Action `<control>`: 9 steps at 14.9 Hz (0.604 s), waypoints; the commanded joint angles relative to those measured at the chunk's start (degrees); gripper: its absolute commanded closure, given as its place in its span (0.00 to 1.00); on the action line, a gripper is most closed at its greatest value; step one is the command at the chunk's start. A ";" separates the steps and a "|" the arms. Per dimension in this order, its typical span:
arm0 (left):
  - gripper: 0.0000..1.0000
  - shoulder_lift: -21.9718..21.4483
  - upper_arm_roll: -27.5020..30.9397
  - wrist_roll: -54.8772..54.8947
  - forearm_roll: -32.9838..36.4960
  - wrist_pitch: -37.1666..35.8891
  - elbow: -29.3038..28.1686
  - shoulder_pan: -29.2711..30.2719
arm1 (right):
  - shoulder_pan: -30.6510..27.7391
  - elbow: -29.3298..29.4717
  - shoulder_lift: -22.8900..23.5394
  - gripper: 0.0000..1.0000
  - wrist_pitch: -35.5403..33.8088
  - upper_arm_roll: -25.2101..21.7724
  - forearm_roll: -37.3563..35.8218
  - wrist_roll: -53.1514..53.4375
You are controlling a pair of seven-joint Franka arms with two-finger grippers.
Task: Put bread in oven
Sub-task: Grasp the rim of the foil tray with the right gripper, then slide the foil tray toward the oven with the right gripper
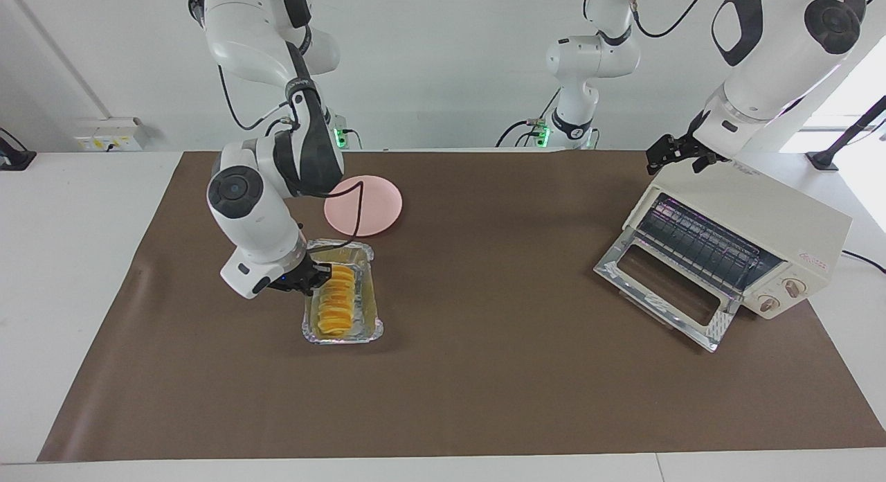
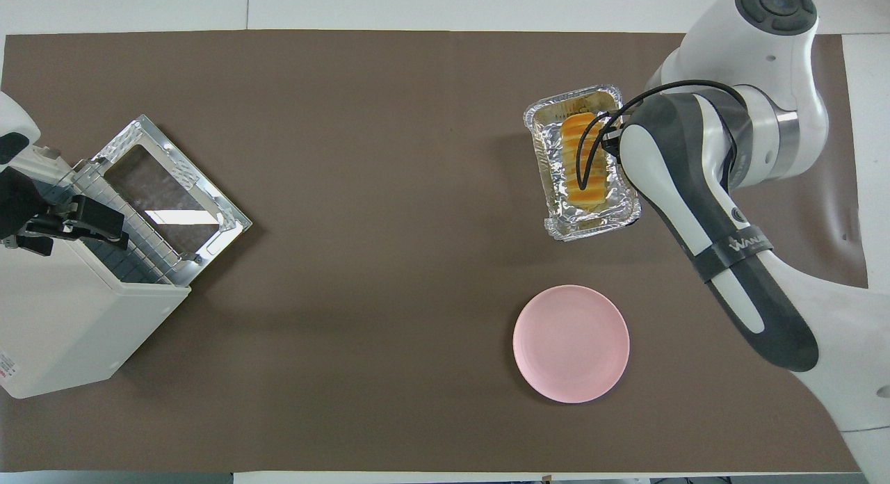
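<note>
The bread (image 1: 336,298), a small ridged golden-orange loaf, lies in a crinkled silver foil tray (image 1: 372,324) beside the round pink plate (image 1: 377,198), well apart from the cream toaster oven (image 1: 754,215) whose glass door hangs open. The right gripper (image 1: 313,278) is at the tray's edge with its fingers together, apparently pinching the thin foil rim or the loaf's side; which one is hard to tell. The loaf looks light and soft, easily crushed, so a gentle hold across its middle would suit. The left gripper (image 1: 673,152) waits over the oven's top, fingers apart.
</note>
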 commanded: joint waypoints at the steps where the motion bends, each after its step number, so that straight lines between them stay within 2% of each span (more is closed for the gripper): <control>1: 0.00 -1.17 -0.46 0.22 0.86 0.73 -0.93 0.48 | 0.93 5.00 0.47 1.00 -4.16 0.38 4.08 1.76; 4: 0.00 -1.17 -0.46 0.22 0.86 0.73 -0.93 0.48 | 5.14 8.61 0.99 1.00 -5.84 0.38 5.41 8.59; 9: 0.00 -1.17 -0.46 0.22 0.86 0.73 -0.93 0.48 | 15.16 9.24 2.57 1.00 -0.85 0.29 6.73 20.64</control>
